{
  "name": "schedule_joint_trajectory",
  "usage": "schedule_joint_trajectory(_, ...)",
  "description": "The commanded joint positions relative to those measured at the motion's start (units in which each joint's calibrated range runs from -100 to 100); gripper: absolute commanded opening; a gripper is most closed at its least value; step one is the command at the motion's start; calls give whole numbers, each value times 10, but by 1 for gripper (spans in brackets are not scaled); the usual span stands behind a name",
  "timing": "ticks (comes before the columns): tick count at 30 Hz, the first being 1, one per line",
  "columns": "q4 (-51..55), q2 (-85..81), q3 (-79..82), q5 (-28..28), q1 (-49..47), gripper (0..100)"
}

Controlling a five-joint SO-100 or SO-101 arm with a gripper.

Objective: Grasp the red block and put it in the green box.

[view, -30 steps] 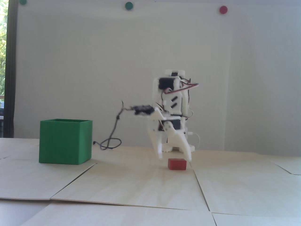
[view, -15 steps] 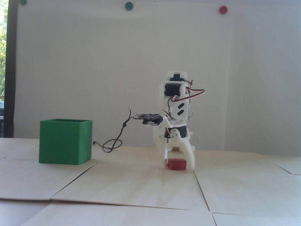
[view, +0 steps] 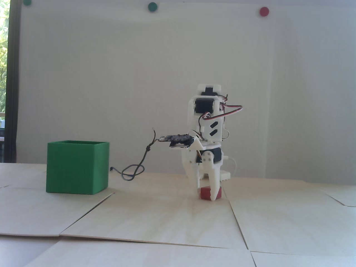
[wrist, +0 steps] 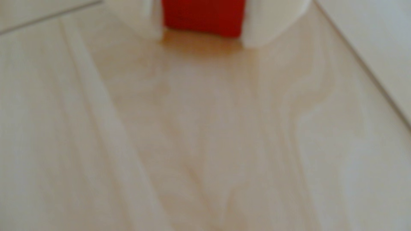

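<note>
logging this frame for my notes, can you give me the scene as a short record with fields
surface: pale wooden table
target: small matte red rectangular block, resting on the table
gripper: white two-finger gripper, pointing down with its jaws closed against two opposite sides of the block; the wrist view shows white fingers flush on both sides
goal: large matte green open-top box, to the left of the block in the fixed view, standing apart from it
block in box: no
lifted: not yet
</note>
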Motion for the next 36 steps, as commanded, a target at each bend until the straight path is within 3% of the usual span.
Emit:
schedule_joint_trajectory(1,-6,-16,-12,4,8,2)
schedule_joint_trajectory(9,9,-23,-49,1,23,2)
schedule_joint_trajectory(18,281,-23,-353,-9,46,2)
schedule_joint_trajectory(26,274,-27,-532,-27,149,2)
schedule_joint_trajectory(36,274,-216,-516,-23,242,2)
